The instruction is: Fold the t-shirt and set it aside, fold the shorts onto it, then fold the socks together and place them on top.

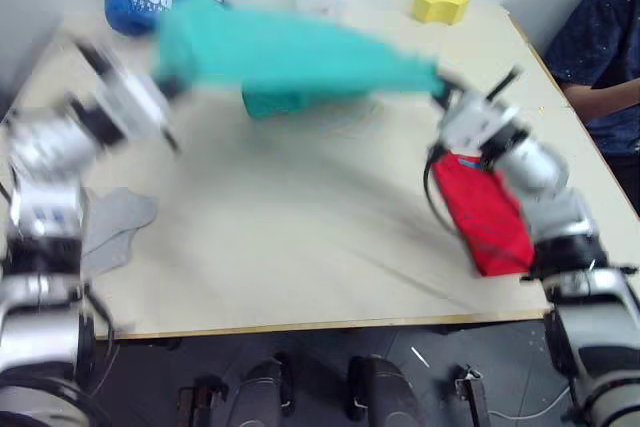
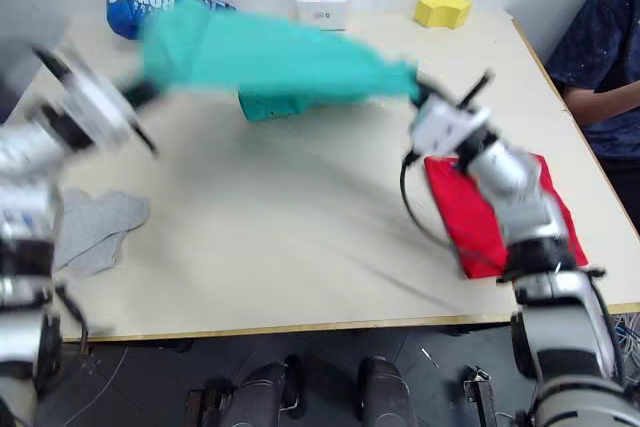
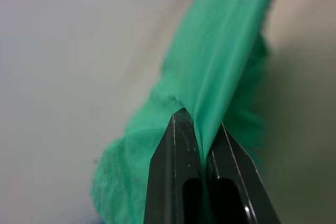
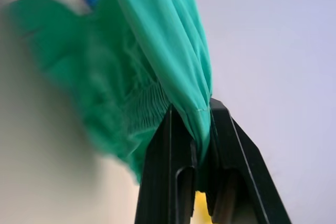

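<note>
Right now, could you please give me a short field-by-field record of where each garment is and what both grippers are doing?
shorts: stretched in the air between both grippers
left gripper: shut on shorts
right gripper: shut on shorts
t-shirt: folded, on table's right side
socks: flat near table's left edge
person: beside table's right edge

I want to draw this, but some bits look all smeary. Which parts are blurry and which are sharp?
In the left eye view, the shorts and both arms are streaked with blur, while the folded t-shirt and the yellow block look steadier. In the left wrist view, the left gripper is sharp and the cloth behind it is soft. In the right wrist view, the right gripper is crisp and the far cloth is smeared.
</note>
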Action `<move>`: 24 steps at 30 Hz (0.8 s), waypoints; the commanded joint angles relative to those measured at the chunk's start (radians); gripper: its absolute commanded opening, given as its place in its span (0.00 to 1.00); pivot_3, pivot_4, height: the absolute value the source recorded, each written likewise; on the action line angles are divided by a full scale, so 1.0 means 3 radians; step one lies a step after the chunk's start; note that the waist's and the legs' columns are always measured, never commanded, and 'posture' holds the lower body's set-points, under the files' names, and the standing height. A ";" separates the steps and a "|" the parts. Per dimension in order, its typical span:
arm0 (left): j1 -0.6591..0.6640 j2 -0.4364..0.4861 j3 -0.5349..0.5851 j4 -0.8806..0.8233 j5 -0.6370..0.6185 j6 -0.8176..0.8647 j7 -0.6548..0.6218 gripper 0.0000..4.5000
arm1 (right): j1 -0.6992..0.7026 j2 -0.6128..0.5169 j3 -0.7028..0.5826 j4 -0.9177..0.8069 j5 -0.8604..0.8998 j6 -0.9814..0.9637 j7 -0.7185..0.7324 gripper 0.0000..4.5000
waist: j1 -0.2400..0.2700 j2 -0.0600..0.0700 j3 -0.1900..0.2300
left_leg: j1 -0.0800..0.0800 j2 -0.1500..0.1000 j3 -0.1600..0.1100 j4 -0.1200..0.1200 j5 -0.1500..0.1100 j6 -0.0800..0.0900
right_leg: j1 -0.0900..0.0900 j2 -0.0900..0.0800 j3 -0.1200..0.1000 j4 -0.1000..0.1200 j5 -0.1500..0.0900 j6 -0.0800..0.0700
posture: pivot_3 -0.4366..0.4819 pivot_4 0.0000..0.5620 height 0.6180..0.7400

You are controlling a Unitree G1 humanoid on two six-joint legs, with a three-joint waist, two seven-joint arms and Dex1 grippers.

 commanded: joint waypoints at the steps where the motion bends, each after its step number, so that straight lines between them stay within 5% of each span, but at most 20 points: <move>1: 0.0882 0.0384 0.0330 -0.1232 -0.0745 0.1079 -0.0291 0.01 | 0.0358 -0.0182 -0.0143 -0.0281 0.0273 0.0105 0.0270 0.00 | -0.0009 -0.0003 0.0008 | -0.0003 0.0003 0.0000 0.0008 0.0000 0.0001 | 0.0000 0.0001 0.0002 0.0001 0.0001 0.0000 | 0.48 0.27 1.00; 4: 0.1941 0.0717 0.0545 -0.1873 -0.1036 0.2020 -0.0502 0.01 | 0.0673 -0.0261 -0.0121 -0.0321 0.0585 0.0201 0.0737 0.00 | -0.0010 -0.0003 0.0010 | 0.0012 0.0004 -0.0002 0.0034 -0.0001 0.0013 | 0.0017 -0.0003 0.0015 -0.0001 0.0005 -0.0001 | 0.48 0.27 1.00; 7: 0.2616 0.0996 0.0821 -0.2272 -0.1535 0.3073 -0.0588 0.01 | 0.0847 -0.0280 -0.0129 -0.0408 0.0881 0.0532 0.1088 0.00 | 0.0023 -0.0001 0.0010 | 0.0083 0.0005 -0.0006 0.0020 -0.0033 0.0030 | 0.0084 -0.0002 0.0035 -0.0019 0.0006 -0.0007 | 0.48 0.27 1.00; 12: 0.2874 0.1138 0.0989 -0.2433 -0.1511 0.3487 -0.0674 0.01 | 0.1232 -0.0365 -0.0082 -0.0769 0.1262 0.1019 0.1655 0.00 | 0.0108 0.0001 0.0009 | 0.0092 0.0013 -0.0012 0.0020 -0.0054 0.0002 | 0.0092 -0.0003 0.0060 -0.0027 -0.0003 -0.0022 | 0.48 0.27 1.00; 17: 0.2445 0.1181 0.1103 -0.2395 -0.1616 0.3401 -0.0988 0.01 | 0.1605 -0.0456 -0.0136 -0.1307 0.1622 0.1324 0.1982 0.00 | 0.0127 0.0000 0.0008 | 0.0089 0.0023 -0.0001 0.0021 -0.0048 -0.0005 | 0.0086 0.0005 0.0061 -0.0029 -0.0006 -0.0026 | 0.48 0.27 1.00; 21: 0.1286 0.1452 0.1040 -0.2082 -0.1982 0.3570 -0.1255 0.01 | 0.1750 -0.0498 -0.0298 -0.1777 0.1968 0.1851 0.2038 0.00 | 0.0167 -0.0003 0.0007 | 0.0082 0.0032 0.0000 0.0034 -0.0057 -0.0021 | 0.0082 0.0010 0.0058 -0.0027 -0.0005 -0.0026 | 0.48 0.27 1.00; 24: 0.0354 0.1439 0.0582 -0.1511 -0.1635 0.3343 -0.1397 0.01 | 0.1656 -0.0524 -0.0435 -0.2024 0.2231 0.2352 0.1966 0.00 | 0.0159 0.0001 0.0005 | 0.0083 0.0030 0.0012 0.0033 -0.0055 -0.0017 | 0.0075 0.0013 0.0059 -0.0023 0.0000 -0.0026 | 0.48 0.27 1.00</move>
